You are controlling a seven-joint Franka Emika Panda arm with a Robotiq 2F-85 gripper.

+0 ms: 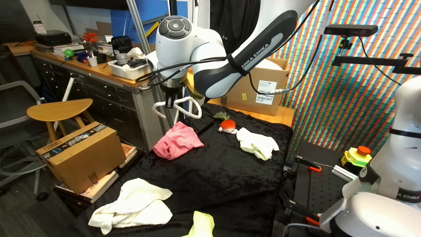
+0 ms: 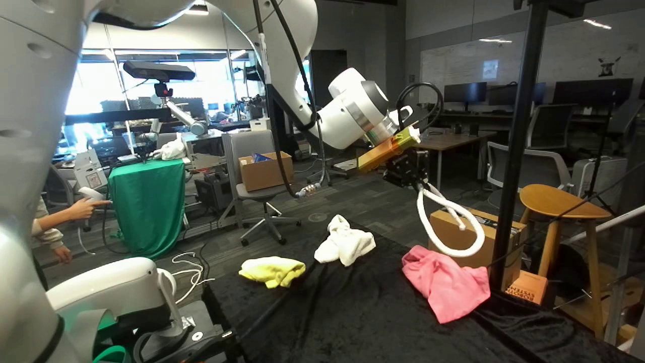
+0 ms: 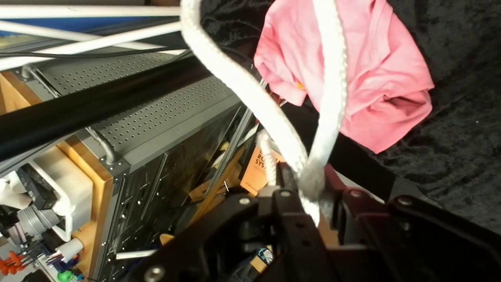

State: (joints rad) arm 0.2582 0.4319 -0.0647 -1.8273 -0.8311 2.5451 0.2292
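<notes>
High over the black-draped table [image 1: 223,184], my gripper [image 1: 169,102] is shut on a thick white rope [image 1: 199,108]. In the wrist view the rope [image 3: 250,92] crosses between the fingertips of the gripper [image 3: 309,178], and its two strands run away from the pinch. A wide loop of the rope [image 2: 481,234] hangs below the gripper [image 2: 422,182], with a shorter loose end beside it. Beneath and beyond the loop lies a crumpled pink cloth [image 1: 177,140], resting on the table. The fingers hide part of the gripped section.
A white towel [image 1: 135,205], a yellow cloth [image 1: 201,225], a pale cloth [image 1: 256,143] and a red-and-white plush vegetable [image 1: 227,125] lie on the table. A black post [image 2: 514,151] rises at its edge. A large carton [image 1: 273,82] stands behind it; another box [image 1: 85,158] sits beyond one side.
</notes>
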